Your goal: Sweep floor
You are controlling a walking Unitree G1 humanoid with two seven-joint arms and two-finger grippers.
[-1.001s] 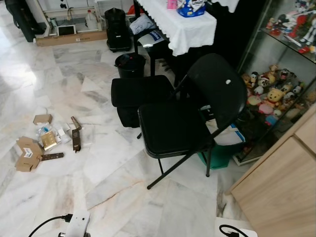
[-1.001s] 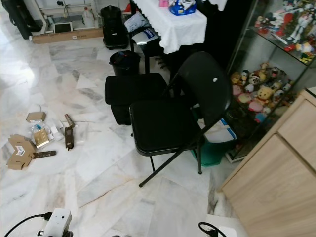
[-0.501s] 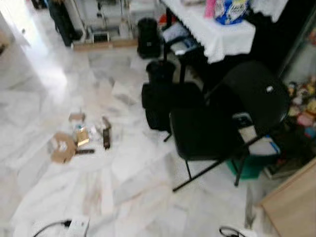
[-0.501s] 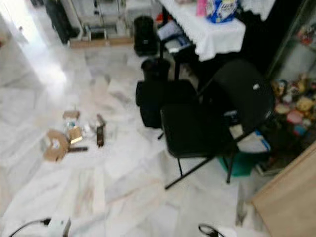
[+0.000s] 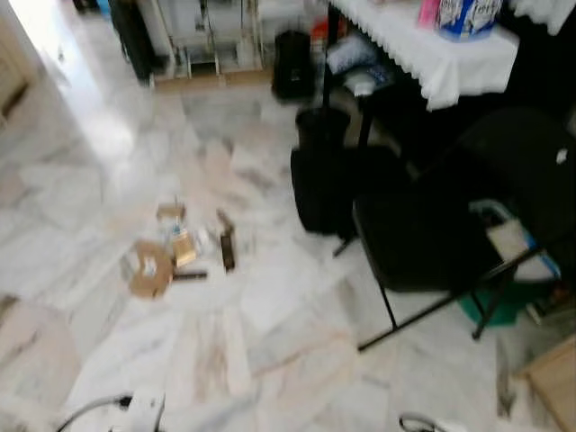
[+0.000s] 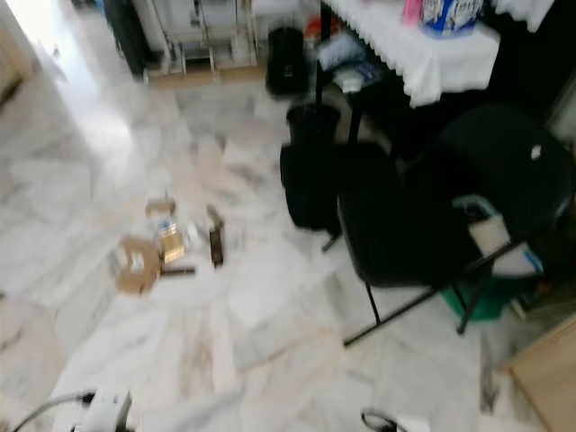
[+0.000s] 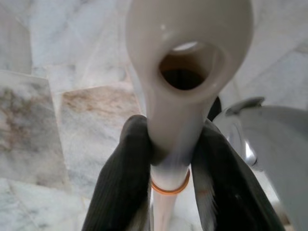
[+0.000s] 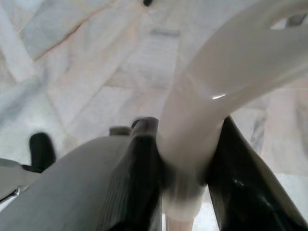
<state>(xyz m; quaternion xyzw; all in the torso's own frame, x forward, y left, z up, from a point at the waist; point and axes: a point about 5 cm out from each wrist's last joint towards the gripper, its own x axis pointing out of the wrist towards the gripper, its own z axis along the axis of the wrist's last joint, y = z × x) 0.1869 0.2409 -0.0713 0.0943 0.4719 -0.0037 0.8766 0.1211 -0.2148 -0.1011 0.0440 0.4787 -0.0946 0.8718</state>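
Note:
Litter lies scattered on the marble floor [image 5: 270, 360]: a round cardboard piece [image 5: 148, 268], a small box [image 5: 170, 211], a gold packet [image 5: 184, 249] and a brown stick [image 5: 227, 247]. In the left wrist view my left gripper [image 7: 171, 159] is shut on a white plastic handle [image 7: 187, 62] with a hanging hole at its end and an orange band below. In the right wrist view my right gripper [image 8: 187, 163] is shut on a curved white handle [image 8: 226, 82]. Both tools' lower ends are hidden.
A black folding chair [image 5: 432, 234] stands right of the litter, with a black padded stool [image 5: 328, 184] and a black bin [image 5: 322, 126] behind it. A table with a white cloth [image 5: 450, 54] is at the back right. A wooden cabinet corner [image 5: 553, 387] is at the lower right.
The head views have swung left and blurred, so the litter now sits nearer the picture's middle and the chair nearer the right edge. The things themselves have not moved.

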